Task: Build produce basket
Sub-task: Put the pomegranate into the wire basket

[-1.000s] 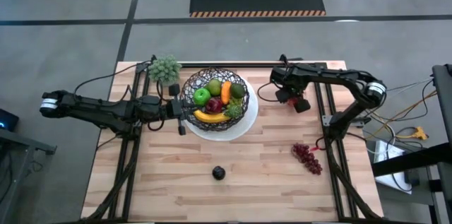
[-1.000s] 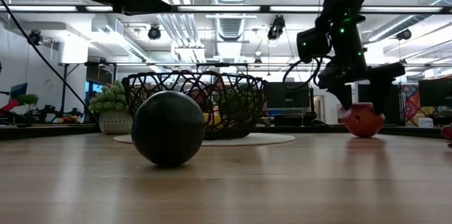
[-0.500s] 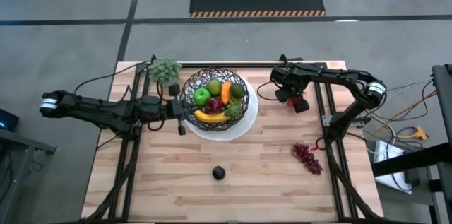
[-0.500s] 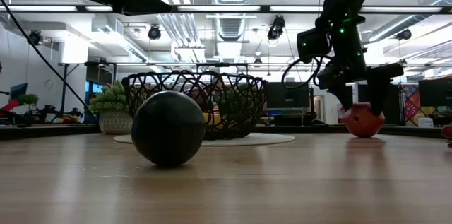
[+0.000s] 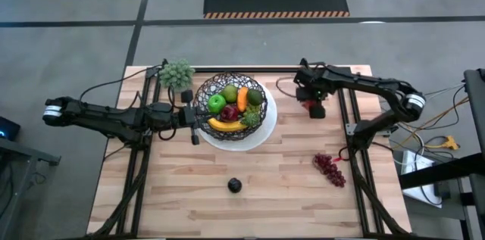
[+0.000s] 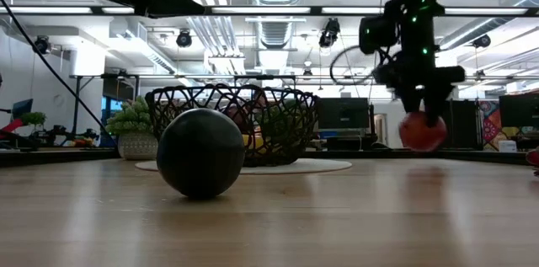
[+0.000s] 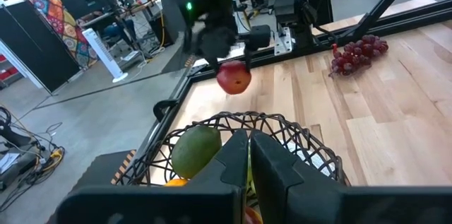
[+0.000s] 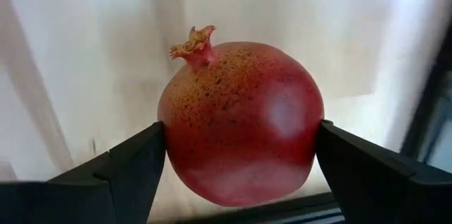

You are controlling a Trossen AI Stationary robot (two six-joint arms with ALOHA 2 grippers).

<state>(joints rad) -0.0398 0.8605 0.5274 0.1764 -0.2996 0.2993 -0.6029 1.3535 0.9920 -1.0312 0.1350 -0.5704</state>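
Note:
The black wire basket [image 5: 231,104] stands on a white plate [image 5: 264,135] and holds a green apple [image 5: 217,104], a carrot [image 5: 242,98], an avocado [image 5: 256,97] and a banana [image 5: 225,124]. My right gripper [image 5: 314,105] hovers right of the basket, shut on a red round fruit [image 8: 244,121] with a small crown. My left gripper [image 5: 195,121] sits at the basket's left rim, shut. Dark red grapes [image 5: 330,169] and a dark plum [image 5: 235,185] lie on the table. My left gripper has its nearly closed fingertips [image 7: 239,146] at the basket's left rim wire [image 7: 212,121], coming level from the table's left; the fingers hide the contact itself. My right gripper pinches the red fruit between its two fingers [image 8: 138,157] at opposite sides of its belly [image 8: 176,139]. The fingers come from above, pointing down [image 6: 423,120]. The fruit [image 6: 423,131] is lifted clear of the table.
A pale green leafy cluster [image 5: 176,73] stands at the far left, beside the basket. The plum [image 6: 200,152] sits in the near middle and the grapes [image 7: 359,53] near the right edge. Bare wood lies between the basket and these.
My right gripper has risen with the red fruit, which rested on the table a second ago and now hangs clear of it. It has also shifted slightly toward the basket. My left arm and the basket have kept still.

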